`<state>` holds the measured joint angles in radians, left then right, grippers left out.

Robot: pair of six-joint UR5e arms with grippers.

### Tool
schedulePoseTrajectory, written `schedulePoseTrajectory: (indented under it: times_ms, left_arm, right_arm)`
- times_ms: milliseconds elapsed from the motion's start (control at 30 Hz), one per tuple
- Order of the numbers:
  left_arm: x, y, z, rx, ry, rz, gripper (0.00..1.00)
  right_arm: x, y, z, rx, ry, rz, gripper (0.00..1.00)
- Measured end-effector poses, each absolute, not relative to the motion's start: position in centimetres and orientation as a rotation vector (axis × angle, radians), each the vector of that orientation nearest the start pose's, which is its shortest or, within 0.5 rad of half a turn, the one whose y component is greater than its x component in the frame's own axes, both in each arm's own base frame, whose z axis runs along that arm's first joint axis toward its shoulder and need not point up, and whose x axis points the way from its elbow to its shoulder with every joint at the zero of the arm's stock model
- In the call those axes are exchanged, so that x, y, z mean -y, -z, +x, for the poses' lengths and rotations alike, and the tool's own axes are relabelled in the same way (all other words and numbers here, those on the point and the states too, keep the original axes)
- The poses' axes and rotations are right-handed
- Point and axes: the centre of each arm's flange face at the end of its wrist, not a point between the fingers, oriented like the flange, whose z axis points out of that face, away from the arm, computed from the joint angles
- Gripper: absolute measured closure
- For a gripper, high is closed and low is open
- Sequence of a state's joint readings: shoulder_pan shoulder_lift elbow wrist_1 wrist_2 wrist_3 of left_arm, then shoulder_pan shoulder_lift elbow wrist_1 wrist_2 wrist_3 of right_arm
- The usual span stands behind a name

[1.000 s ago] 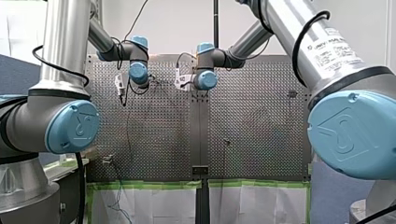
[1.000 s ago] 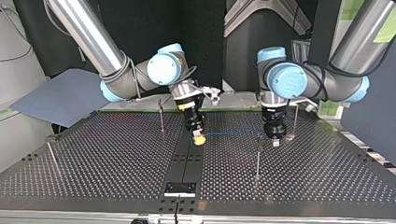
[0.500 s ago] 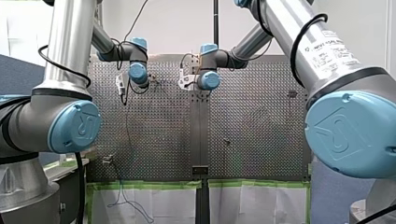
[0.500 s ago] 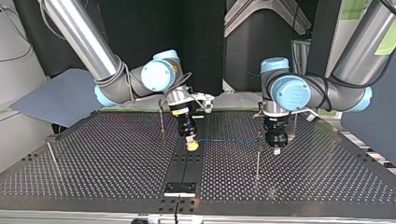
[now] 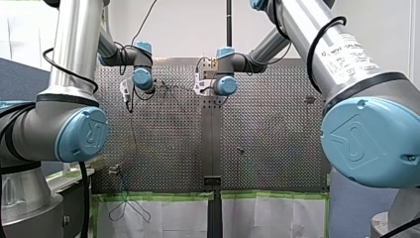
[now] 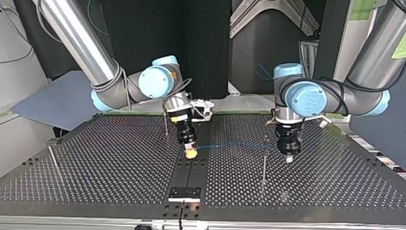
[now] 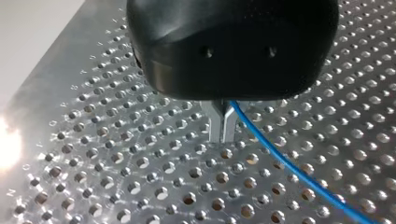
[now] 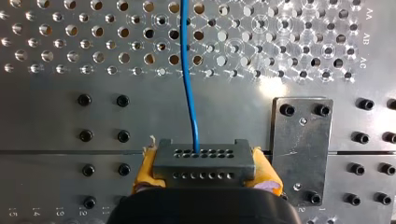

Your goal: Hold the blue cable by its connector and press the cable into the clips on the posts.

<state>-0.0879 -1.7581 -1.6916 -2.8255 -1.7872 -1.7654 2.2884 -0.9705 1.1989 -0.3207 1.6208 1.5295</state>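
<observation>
In the right wrist view my right gripper is shut, its yellow pads clamping the grey connector. The blue cable leaves the connector and runs ahead over the perforated plate. In the top view my right gripper is low at the centre strip, and the blue cable stretches toward my left gripper, passing a thin post. In the left wrist view the metal fingers of my left gripper are nearly together, and the blue cable comes out at their side.
Other thin posts stand at the top view's left edge and behind my right gripper. A small black plate is bolted at the near centre. In the right wrist view a metal plate lies beside the connector.
Both grippers have moved toward the top view's near edge, the right one also leftward, the left one rightward. The cable has moved with them and now bows slightly at the post.
</observation>
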Motion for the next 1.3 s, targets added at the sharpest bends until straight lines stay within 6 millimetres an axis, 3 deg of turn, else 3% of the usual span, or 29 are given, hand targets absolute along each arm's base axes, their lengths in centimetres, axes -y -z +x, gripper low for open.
schedulePoseTrajectory:
  times_ms: [33,67,100,133,167,200,800,1000,1300]
  left_arm:
    - [16.0,-36.3,53.9,-1.538,0.056,-0.253,0.67]
    - [16.1,-36.3,53.9,-1.535,0.056,-0.253,0.5]
    - [16.1,-36.3,53.9,-1.534,0.056,-0.253,0.27]
    - [16.2,-36.3,53.9,-1.533,0.055,-0.252,0.27]
    - [16.2,-36.3,53.9,-1.534,0.053,-0.252,0.05]
    - [16.3,-36.3,53.9,-1.534,0.05,-0.253,0.0]
    - [16.5,-35.7,52.5,-1.61,-0.033,-0.271,0.0]
    - [17.9,-35.5,51.2,-1.664,-0.026,-0.256,0.0]
    - [18.6,-37.0,48.0,-1.704,0.0,-0.311,0.0]
  right_arm:
    - [46.6,-33.4,57.7,0.738,-1.719,1.596,1.0]
    - [46.6,-33.4,57.7,0.739,-1.719,1.597,1.0]
    - [46.6,-33.4,57.7,0.739,-1.718,1.598,1.0]
    - [46.6,-33.3,57.7,0.74,-1.717,1.599,1.0]
    - [46.6,-33.3,57.7,0.741,-1.717,1.601,1.0]
    - [46.5,-33.3,57.7,0.741,-1.716,1.602,1.0]
    - [46.4,-33.2,57.7,0.764,-1.726,1.611,1.0]
    - [46.5,-33.1,57.6,0.772,-1.729,1.61,1.0]
    - [46.2,-33.1,57.8,0.775,-1.73,1.617,1.0]
